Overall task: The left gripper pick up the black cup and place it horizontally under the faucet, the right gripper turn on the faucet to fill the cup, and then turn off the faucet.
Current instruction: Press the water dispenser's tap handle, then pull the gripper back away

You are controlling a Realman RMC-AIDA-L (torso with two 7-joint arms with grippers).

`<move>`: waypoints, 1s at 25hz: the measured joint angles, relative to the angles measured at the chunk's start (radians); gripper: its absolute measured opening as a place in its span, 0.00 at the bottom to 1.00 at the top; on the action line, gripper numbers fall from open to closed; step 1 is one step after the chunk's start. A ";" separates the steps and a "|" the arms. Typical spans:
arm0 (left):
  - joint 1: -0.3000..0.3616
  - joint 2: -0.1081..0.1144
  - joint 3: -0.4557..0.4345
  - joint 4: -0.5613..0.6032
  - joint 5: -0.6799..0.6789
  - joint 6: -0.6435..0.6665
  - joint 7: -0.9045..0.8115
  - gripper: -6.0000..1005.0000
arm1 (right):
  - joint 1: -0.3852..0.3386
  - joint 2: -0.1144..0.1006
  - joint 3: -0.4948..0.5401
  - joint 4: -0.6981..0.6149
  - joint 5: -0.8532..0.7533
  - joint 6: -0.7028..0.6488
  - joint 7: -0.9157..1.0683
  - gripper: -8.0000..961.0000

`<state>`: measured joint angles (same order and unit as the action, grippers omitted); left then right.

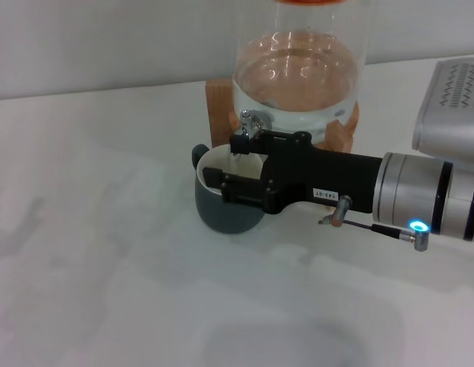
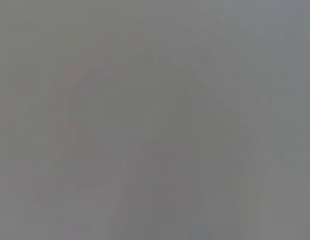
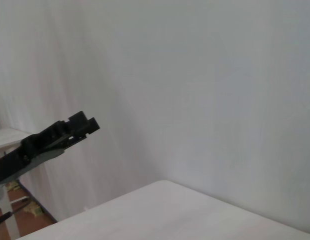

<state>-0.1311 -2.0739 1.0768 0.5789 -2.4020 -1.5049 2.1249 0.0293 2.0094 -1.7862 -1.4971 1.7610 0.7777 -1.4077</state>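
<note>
Black right gripper (image 1: 233, 164): jaws spread, upper finger at faucet (image 1: 247, 122) lever; black cup (image 1: 225, 206) beneath on table (image 1: 107, 252).

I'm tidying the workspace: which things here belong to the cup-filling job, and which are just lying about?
In the job: black cup; faucet; glass water dispenser on its wooden stand; right pincer, open at the faucet over the cup; left pincer, parked aside.

Lying about: nothing.
</note>
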 joint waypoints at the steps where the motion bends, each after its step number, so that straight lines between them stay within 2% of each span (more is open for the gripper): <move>1: 0.000 0.000 0.000 0.000 0.000 -0.002 0.000 0.88 | 0.000 0.000 0.001 0.000 0.000 -0.002 0.000 0.68; 25: 0.000 0.000 0.002 0.009 0.000 -0.005 -0.003 0.88 | -0.019 -0.002 0.062 -0.002 -0.004 0.023 0.005 0.68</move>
<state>-0.1309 -2.0739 1.0787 0.5876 -2.4022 -1.5096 2.1214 0.0102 2.0070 -1.7238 -1.4989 1.7573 0.8006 -1.4024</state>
